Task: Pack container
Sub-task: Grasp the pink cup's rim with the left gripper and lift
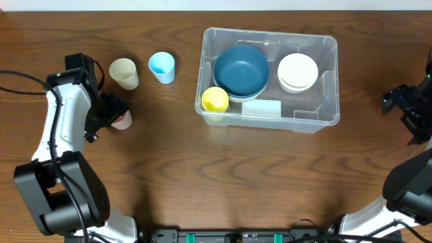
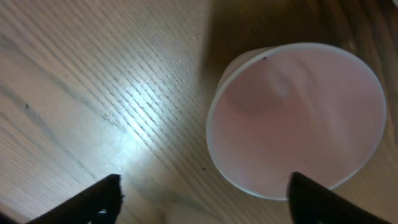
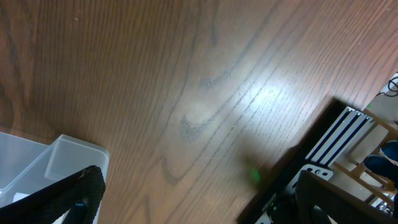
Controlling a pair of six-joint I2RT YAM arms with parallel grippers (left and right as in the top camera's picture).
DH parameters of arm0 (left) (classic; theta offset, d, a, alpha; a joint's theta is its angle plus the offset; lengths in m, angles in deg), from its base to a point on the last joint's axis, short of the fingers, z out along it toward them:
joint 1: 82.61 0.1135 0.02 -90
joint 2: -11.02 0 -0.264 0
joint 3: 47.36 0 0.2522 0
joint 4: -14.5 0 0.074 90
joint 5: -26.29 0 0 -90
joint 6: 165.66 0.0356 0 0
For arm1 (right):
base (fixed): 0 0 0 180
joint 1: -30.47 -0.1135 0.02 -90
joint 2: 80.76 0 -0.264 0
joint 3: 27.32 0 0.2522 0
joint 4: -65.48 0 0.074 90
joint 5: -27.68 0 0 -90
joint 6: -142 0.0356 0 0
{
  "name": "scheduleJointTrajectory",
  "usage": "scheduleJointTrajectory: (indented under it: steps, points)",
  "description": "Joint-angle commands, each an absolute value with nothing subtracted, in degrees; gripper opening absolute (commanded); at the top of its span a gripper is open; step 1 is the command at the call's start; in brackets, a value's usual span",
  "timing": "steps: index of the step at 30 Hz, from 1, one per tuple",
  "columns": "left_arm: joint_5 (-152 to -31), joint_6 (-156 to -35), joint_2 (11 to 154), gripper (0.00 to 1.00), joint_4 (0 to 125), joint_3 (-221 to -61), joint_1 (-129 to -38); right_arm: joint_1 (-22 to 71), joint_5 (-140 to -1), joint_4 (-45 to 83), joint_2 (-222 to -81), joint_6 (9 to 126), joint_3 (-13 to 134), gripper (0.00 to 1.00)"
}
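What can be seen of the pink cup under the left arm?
The pink cup is pale, smooth plastic by its look, with a thin round rim bearing one dark speck. It stands upright, mouth up and empty, on the wooden table. The left pincer hangs open over its near edge; whether a finger touches it cannot be told.

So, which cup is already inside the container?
The yellow cup, beside the blue bowl; the beige cup, light blue cup and pink cup stand on the table.
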State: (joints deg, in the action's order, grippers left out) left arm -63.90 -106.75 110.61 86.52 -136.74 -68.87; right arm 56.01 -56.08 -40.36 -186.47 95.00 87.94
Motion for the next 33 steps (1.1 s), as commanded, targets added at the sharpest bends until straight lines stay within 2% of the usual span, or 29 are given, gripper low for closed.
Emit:
scheduleJointTrajectory:
  steps: [1, 3, 20, 27, 31, 33]
  points:
    - [-63.74, -106.18, 111.16, 0.66, 86.63, -136.34, -68.63, 56.07, -55.44, -40.40, -186.21, 95.70, 87.87, 0.99]
    - [-63.74, -106.18, 111.29, 0.62, 86.61, -136.34, -68.63, 56.07, -55.44, -40.40, -186.21, 95.68, 87.87, 0.99]
    - [-63.74, -106.18, 113.76, 0.62, 86.21, -136.34, -68.63, 56.07, -55.44, -40.40, -186.21, 95.70, 87.87, 0.99]
    - [-63.74, -106.16, 113.78, 0.54, 85.97, -136.34, -68.63, 56.05, -55.44, -40.40, -186.21, 95.70, 87.87, 0.99]
    - [-63.74, -106.16, 113.78, 0.44, 85.95, -136.34, -68.63, 56.07, -55.44, -40.38, -186.21, 95.70, 87.87, 0.99]
    - [-63.74, -106.11, 113.78, 0.42, 85.97, -136.34, -68.63, 56.05, -55.44, -40.38, -186.21, 95.68, 87.87, 0.99]
